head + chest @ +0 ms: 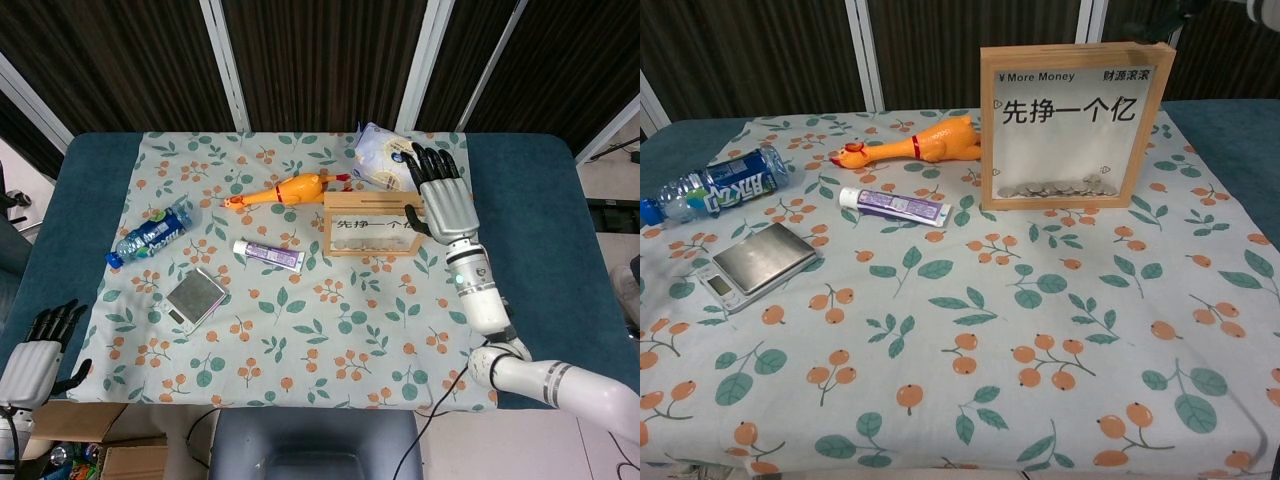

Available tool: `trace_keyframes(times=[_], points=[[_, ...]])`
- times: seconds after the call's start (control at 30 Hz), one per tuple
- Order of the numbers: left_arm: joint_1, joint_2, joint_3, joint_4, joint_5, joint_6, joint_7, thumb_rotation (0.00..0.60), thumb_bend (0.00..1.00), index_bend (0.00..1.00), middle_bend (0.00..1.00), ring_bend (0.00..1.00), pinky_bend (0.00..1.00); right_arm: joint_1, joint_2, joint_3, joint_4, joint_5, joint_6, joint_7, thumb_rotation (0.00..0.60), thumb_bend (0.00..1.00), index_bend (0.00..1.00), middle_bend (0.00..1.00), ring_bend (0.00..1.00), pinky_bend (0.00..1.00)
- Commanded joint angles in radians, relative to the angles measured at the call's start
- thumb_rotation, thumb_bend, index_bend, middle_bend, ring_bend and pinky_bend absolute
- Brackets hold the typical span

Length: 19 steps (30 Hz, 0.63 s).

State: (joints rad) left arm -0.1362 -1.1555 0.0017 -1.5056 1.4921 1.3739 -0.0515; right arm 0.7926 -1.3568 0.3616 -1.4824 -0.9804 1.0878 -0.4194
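1. Wooden coin frame (pixel 1076 125) stands upright toward the far right of the counter (pixel 530 190), its glass front facing the robot, with printed characters across it and a small heap of coins lying along the bottom inside. It seems to stand on its lower edge alone, which would explain why it sits square to the cloth.
2. Right robot hand (pixel 443 195) hovers just beside the frame's right end, fingers spread and holding nothing; from above its thumb looks close to the frame's top corner, though I cannot tell whether it touches. In the chest view only a dark sliver of it shows at the top edge.
3. Left robot hand (pixel 38 352) hangs off the near left corner of the counter, well apart from everything, fingers loosely apart and empty.
4. A white pouch (pixel 382 157) lies just behind the frame, near the right robot hand's fingertips.
5. Lying flat across the cloth are a rubber chicken (pixel 910 146), a toothpaste tube (pixel 896 206), a water bottle (pixel 716 187) on its side and a small kitchen scale (pixel 755 263), all spaced apart to the left of the frame.
6. A floral cloth (pixel 970 340) with orange berries and green leaves covers the middle of the teal counter. Behind it hang dark pleated curtains (pixel 320 60) split by pale vertical posts.
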Motion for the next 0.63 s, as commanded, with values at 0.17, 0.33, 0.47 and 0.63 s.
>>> trace_keyframes(times=[0.17,0.33,0.47,0.63], points=[[0.008,0.008,0.000,-0.012,0.006,0.019,0.013,0.600,0.35,0.00,0.00,0.00,0.00,-0.460,0.184,-0.314,-0.182,-0.301,0.479,0.077,0.600,0.50,0.00,0.00,0.00,0.00],[0.012,0.021,0.000,-0.031,0.016,0.036,0.034,0.600,0.36,0.00,0.00,0.00,0.00,-0.620,0.141,-0.397,-0.111,-0.315,0.572,0.159,0.600,0.48,0.00,0.00,0.00,0.00],[0.015,0.023,-0.003,-0.041,0.018,0.046,0.048,0.600,0.36,0.00,0.00,0.00,0.00,-0.679,0.105,-0.404,-0.063,-0.316,0.598,0.188,0.600,0.48,0.00,0.00,0.00,0.00],[0.018,0.016,-0.007,-0.035,0.021,0.060,0.054,0.600,0.36,0.00,0.00,0.00,0.00,-0.706,0.076,-0.387,-0.031,-0.300,0.569,0.212,0.600,0.48,0.00,0.00,0.00,0.00]])
